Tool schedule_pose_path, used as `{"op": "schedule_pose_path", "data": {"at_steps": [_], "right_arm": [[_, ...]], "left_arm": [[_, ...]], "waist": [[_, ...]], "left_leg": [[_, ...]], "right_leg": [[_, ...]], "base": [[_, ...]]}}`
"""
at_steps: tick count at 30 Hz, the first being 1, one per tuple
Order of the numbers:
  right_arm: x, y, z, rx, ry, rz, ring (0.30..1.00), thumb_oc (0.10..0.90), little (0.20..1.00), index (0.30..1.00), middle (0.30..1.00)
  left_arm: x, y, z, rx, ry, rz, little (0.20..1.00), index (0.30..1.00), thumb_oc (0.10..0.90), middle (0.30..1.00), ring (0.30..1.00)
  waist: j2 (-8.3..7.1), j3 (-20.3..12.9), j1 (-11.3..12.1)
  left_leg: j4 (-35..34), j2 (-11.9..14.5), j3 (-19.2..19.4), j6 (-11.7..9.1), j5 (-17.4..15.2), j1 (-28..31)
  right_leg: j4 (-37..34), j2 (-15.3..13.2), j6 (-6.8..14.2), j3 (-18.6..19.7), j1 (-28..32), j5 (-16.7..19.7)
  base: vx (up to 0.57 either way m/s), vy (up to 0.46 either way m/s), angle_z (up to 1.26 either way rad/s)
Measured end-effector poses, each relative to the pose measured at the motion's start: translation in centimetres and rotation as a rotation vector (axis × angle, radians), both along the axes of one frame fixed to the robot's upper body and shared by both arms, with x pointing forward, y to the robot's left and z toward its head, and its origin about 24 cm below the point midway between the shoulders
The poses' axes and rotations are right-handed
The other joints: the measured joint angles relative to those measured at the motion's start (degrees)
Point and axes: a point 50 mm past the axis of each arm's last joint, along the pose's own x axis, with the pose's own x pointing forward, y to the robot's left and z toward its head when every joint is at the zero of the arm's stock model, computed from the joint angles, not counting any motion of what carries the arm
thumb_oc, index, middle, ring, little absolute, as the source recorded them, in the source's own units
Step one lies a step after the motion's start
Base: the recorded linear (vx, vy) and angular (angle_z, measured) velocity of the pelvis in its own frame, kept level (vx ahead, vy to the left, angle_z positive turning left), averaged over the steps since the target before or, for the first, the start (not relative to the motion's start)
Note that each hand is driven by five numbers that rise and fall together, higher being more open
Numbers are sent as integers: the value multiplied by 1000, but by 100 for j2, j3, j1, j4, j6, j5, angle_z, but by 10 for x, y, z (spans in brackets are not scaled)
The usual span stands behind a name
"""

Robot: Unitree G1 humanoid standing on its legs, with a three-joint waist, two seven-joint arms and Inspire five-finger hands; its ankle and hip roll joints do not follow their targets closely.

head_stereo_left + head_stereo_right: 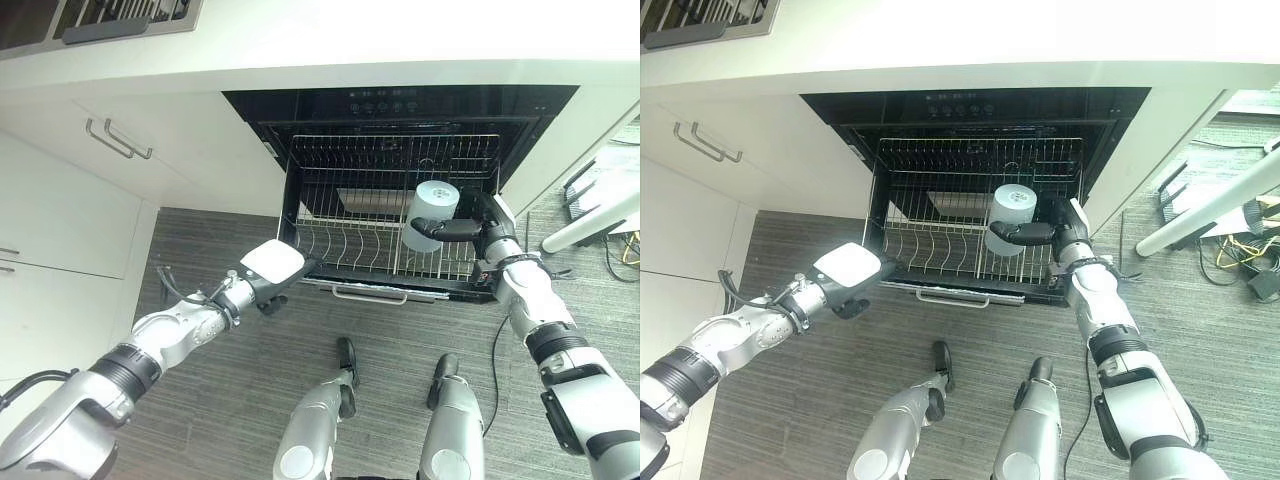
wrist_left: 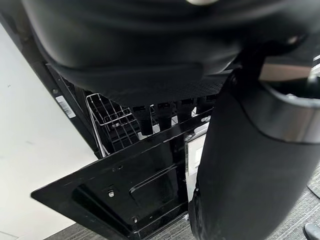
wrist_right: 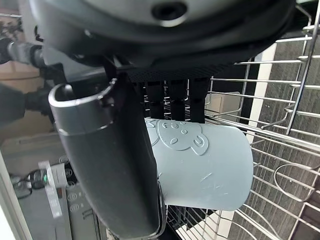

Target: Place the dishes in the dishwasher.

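Observation:
A pale blue-grey cup (image 1: 430,205) hangs tilted over the right part of the dishwasher's wire rack (image 1: 345,215), which is pulled out over the floor. My right hand (image 1: 482,232) is shut on the cup, with the thumb (image 3: 115,165) on one side and the fingers (image 3: 170,100) on the other. The cup (image 3: 210,165) bears an embossed animal face. My left hand (image 1: 270,270), pale-backed, hovers above the floor just left of the rack's front corner. Its fingers (image 2: 150,120) are relaxed and hold nothing.
The rack's plate tines (image 1: 340,250) stand bare, and a handle (image 1: 370,294) runs along its front. White cabinets with bar handles (image 1: 118,140) stand at the left under the countertop (image 1: 400,40). A white leg (image 1: 592,222) and some cables (image 1: 625,250) lie at the right.

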Motion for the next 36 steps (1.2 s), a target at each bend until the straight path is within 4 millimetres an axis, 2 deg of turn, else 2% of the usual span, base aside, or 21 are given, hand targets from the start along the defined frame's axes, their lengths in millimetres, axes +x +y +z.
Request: {"op": "schedule_pose_path", "data": {"at_steps": [2,3,11,17,20,23,25,27,30,32,36], "right_arm": [[-1,4,-1,-74,-15,10,300,400,300,300,300],[-2,5,-3,-102,-21,8,900,800,900,900,900],[-4,8,-6,-293,-23,25,900,800,900,900,900],[-3,15,-4,-353,-31,21,900,800,900,900,900],[-3,16,2,-412,-93,-38,900,800,900,900,900],[-8,2,4,-407,-130,-147,900,800,900,900,900],[-17,-13,7,-374,-186,-237,900,800,900,900,900],[-22,-20,2,-370,-181,-261,900,800,900,900,900],[-33,-28,3,-346,-239,-297,900,800,900,900,900],[-41,-28,6,-310,-305,-314,900,800,900,900,900],[-56,-22,1,-274,-352,-303,900,800,900,900,900]], "left_arm": [[-1,1,-2,-5,4,5,900,900,800,900,900],[-2,1,-3,-7,5,5,900,900,800,900,900],[-4,1,-5,-19,-5,13,900,900,800,900,900],[-4,1,-6,-22,-6,13,900,900,800,900,900],[-5,1,-8,-26,-3,16,900,900,800,900,900],[-9,4,-13,-35,3,28,900,900,800,900,900],[-16,5,-21,-66,18,51,900,900,800,900,900],[-20,3,-30,-80,44,56,900,900,800,900,900],[-29,-5,-43,-132,76,64,900,900,800,900,900],[-33,-5,-46,-140,86,66,900,900,800,900,900],[-36,-1,-51,-138,99,92,900,900,800,900,900]], "waist": [[18,-12,-11],[32,-21,-10],[87,-57,-13],[88,-58,-25],[91,-59,-19],[110,-72,-69],[141,-82,-151],[179,-101,-172],[334,-221,-187],[417,-280,-213],[437,-294,-432]], "left_leg": [[-2,2,3,0,0,1],[-3,4,3,0,0,2],[-6,2,4,14,10,7],[-29,5,72,20,16,-12],[-58,-14,94,22,17,-10],[-90,-56,120,24,18,5],[-163,-128,186,34,22,95],[-235,-163,241,41,24,202],[-317,-199,241,48,22,301],[-320,-203,240,49,21,308],[-324,-200,241,49,21,306]], "right_leg": [[0,1,0,0,-2,0],[0,3,0,-1,-2,0],[38,-7,16,11,-20,-12],[89,-3,22,98,-120,-22],[80,-15,23,121,-142,-21],[63,-44,30,141,-148,-18],[68,-109,67,200,-118,-8],[38,-124,97,282,-96,-10],[5,-150,136,280,-16,-35],[-20,-147,143,278,4,-40],[-19,-143,151,286,-4,-45]], "base": [[23,37,-1],[13,33,0],[-9,-2,0],[-13,0,-6],[23,58,-2],[47,84,-2],[45,97,-9],[105,107,-13],[80,79,0],[30,53,1],[50,48,-2]]}}
